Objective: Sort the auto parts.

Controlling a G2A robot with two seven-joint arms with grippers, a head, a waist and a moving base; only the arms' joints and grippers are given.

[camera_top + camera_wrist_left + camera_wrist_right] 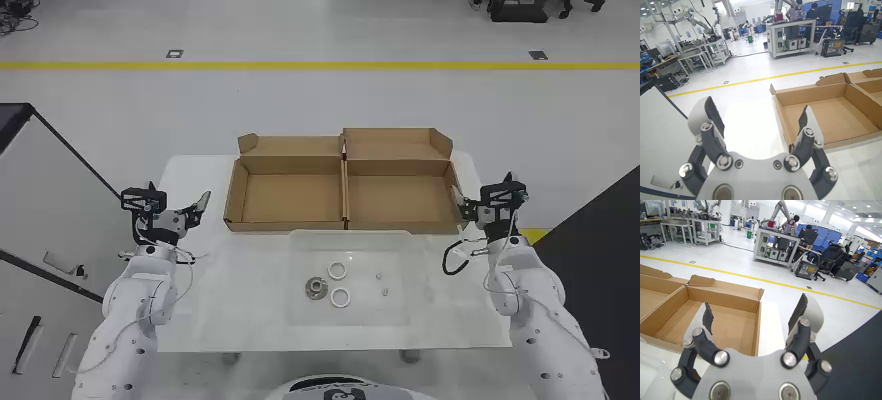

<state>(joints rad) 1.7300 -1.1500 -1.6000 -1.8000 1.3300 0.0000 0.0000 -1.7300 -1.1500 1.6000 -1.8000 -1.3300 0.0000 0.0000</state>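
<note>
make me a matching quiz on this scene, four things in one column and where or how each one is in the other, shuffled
Things
1. left gripper
2. right gripper
3. white rings
4. cardboard boxes

Places or states
A. empty, open-topped, set side by side
B. lying in the clear tray
C. jaws open, beside the outer wall of the right box
D. jaws open, beside the outer wall of the left box

Pairs: 1-D, 2-C, 3-B, 4-A
</note>
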